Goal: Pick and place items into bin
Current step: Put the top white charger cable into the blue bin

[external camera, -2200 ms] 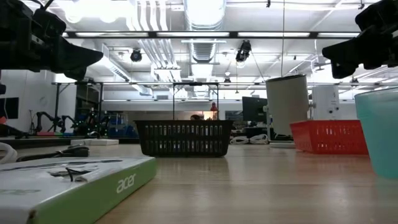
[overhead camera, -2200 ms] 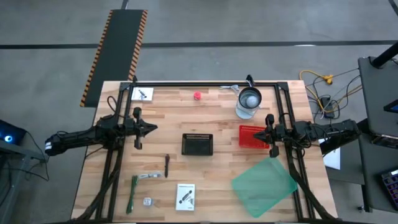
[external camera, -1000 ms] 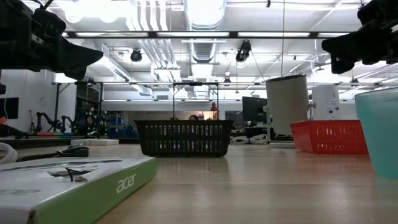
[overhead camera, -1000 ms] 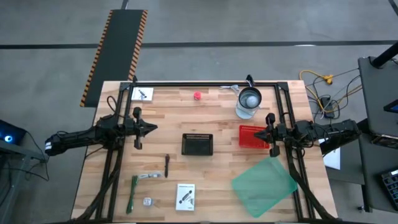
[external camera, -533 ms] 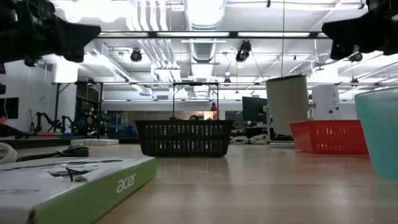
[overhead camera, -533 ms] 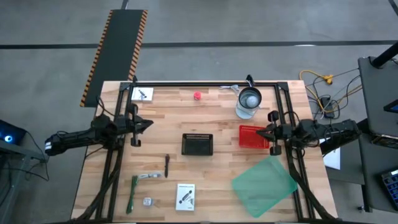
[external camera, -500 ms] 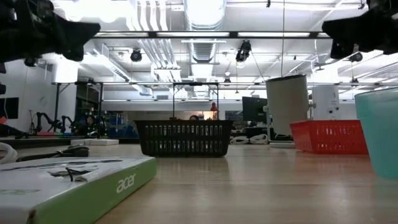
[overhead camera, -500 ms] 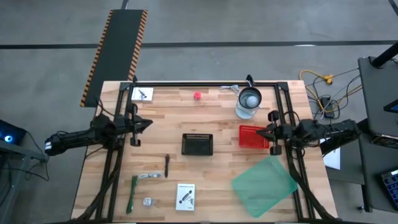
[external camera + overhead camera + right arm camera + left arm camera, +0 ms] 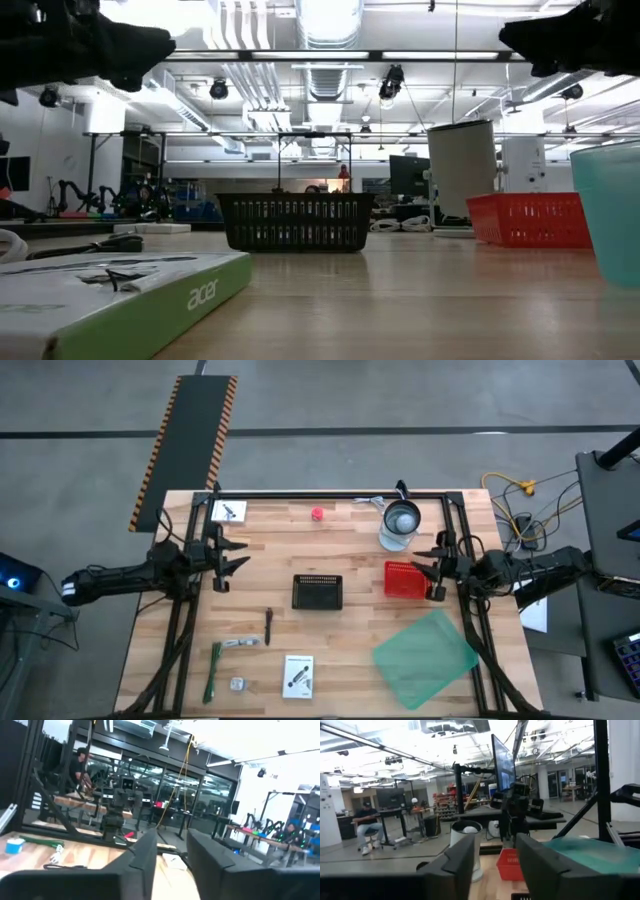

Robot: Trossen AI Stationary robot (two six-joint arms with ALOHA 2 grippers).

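Note:
The black bin [image 9: 317, 591] stands mid-table. Around it lie the items: a white card [image 9: 229, 511] and a pink cube [image 9: 317, 514] at the far edge, a dark stick [image 9: 269, 626], a green strip tool [image 9: 215, 670] and a white printed box [image 9: 298, 675] near the front. My left gripper [image 9: 238, 556] hovers open above the table, left of the bin. My right gripper [image 9: 424, 563] hovers open over the red basket [image 9: 405, 580]. Neither holds anything; both wrist views show an empty gap between the fingers [image 9: 462, 857] [image 9: 145, 852].
A white cup [image 9: 400, 525] stands behind the red basket. A translucent green tub stands at the front right. A black frame [image 9: 330, 494] runs along the far edge and both sides. Bare wood shows between the bin and the stick.
Both grippers have risen and opened from shut. My left gripper has risen almost straight up. My right gripper has shifted slightly toward the far edge. No item has moved.

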